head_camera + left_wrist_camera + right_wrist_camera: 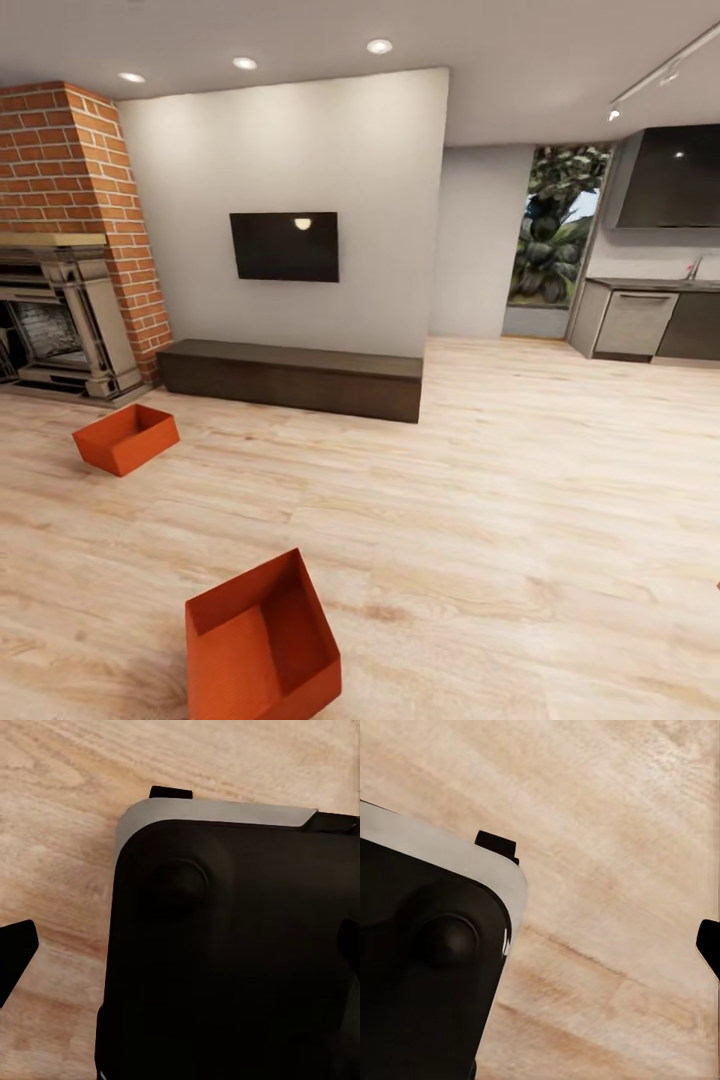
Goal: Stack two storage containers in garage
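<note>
On the living room's wood floor [520,500], both storage containers [262,640] [126,437] are still lying ungrasped; gripper openings cannot be told.

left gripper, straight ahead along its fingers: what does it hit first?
Probably the robot's own black base, which sits ahead of the camera, with light wood plank floor beside it. Depth to it is unclear.

I count 2 orange-red storage containers, one near [262,640], one far left [126,437]. Also 1 wall TV [284,246], 1 brick fireplace [62,250], 1 long dark low cabinet [292,377], 3 ceiling lights [245,63].
</note>
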`<state>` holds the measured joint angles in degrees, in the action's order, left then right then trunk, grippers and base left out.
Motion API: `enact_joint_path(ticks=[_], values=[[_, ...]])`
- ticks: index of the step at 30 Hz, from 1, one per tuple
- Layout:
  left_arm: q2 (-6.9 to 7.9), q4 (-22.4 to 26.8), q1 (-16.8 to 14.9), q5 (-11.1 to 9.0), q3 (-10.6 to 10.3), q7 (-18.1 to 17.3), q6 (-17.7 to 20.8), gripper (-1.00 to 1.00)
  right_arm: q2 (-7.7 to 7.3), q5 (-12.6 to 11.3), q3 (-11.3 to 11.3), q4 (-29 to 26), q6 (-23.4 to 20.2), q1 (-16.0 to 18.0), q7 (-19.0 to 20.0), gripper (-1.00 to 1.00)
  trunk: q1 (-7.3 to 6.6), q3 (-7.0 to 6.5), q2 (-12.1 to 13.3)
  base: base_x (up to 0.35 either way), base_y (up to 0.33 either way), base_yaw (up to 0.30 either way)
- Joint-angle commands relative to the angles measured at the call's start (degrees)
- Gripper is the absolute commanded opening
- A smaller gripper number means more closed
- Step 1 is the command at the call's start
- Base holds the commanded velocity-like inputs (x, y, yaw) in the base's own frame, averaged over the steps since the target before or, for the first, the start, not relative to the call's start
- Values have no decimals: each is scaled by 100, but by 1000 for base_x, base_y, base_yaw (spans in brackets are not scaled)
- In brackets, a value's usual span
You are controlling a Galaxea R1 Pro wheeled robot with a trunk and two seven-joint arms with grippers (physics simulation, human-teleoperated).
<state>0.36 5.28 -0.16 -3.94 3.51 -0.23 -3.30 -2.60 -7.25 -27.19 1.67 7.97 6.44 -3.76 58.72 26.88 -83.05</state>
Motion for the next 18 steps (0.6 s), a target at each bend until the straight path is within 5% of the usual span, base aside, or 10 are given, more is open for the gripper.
enact_joint_path(ticks=[1, 18], values=[[-1, -1, -2, -37, 27, -3, -12, 100, 3, -59, -49, 18, 37, 6, -2, 100, 1, 5, -3, 58, 0, 211], [-9, -1, -2, -37, 27, -7, -12, 100, 5, -57, -49, 18, 38, 6, 2, 100, 1, 5, -3, 18, -7, 263]])
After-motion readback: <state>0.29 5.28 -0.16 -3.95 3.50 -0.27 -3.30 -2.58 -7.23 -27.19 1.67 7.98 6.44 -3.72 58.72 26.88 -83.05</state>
